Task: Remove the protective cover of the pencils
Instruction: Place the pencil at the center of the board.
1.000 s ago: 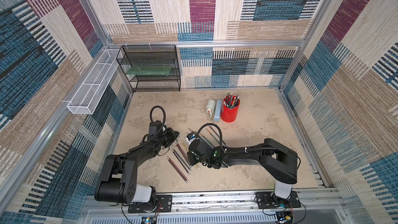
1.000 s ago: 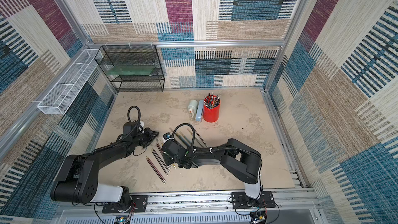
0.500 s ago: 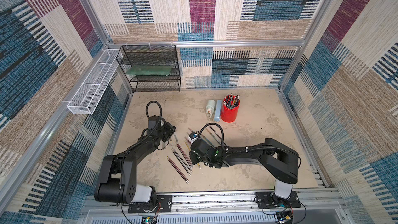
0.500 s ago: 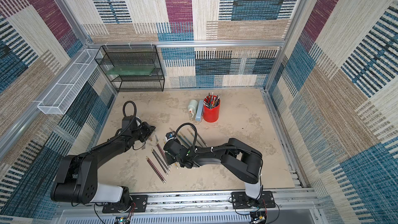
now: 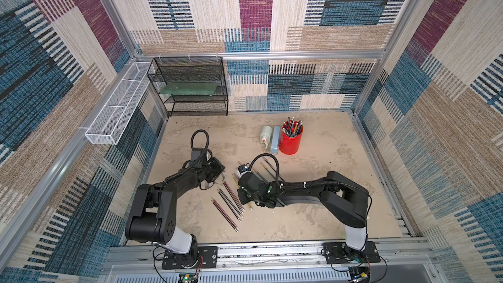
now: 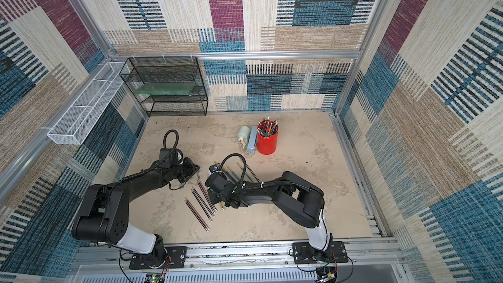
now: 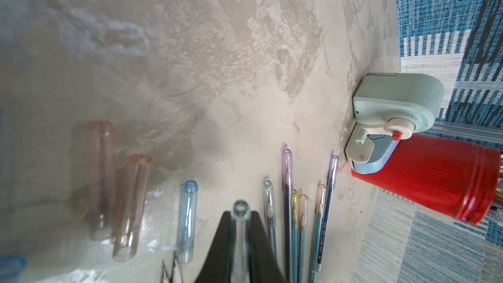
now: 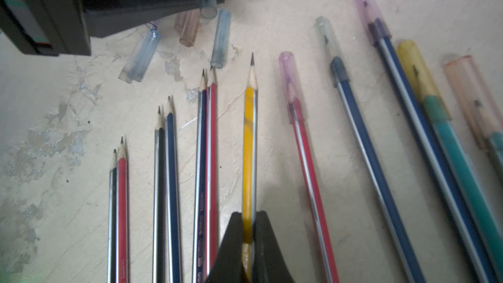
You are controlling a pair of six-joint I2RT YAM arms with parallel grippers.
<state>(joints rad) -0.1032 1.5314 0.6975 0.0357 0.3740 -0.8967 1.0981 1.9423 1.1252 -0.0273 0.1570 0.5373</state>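
1. Firstly, toward the front edge of the table (image 5: 326, 200), left of its middle, six bare pencils (image 5: 230, 204) lie in three touching pairs, sharpened tips pointing toward the far edge.
2. Just beside them on the right, the right gripper (image 8: 247, 220) is clamped onto the shaft of a yellow pencil (image 8: 249, 132). Its sharpened tip is uncovered and aims at the left gripper. I cannot tell whether it is lifted off the surface.
3. Right of that, several capped pencils (image 8: 374, 172) lie fanned out, each tip under a tinted see-through cover: pink, clear, purple, yellow, orange.
4. A little farther, the left gripper (image 7: 241, 217) pinches a clear cover (image 8: 208, 5), held apart from the yellow pencil's tip.
5. Around it, loose covers (image 7: 186, 221) in blue and pinkish tints lie flat on the surface.
6. Toward the far edge, right of middle, a red cup (image 5: 291, 142) stands upright holding writing tools, touching a blue-grey box (image 5: 275, 140), with a pale green sharpener (image 7: 394, 99) beside that.
7. At the far left corner stands a black mesh rack (image 5: 190, 104).
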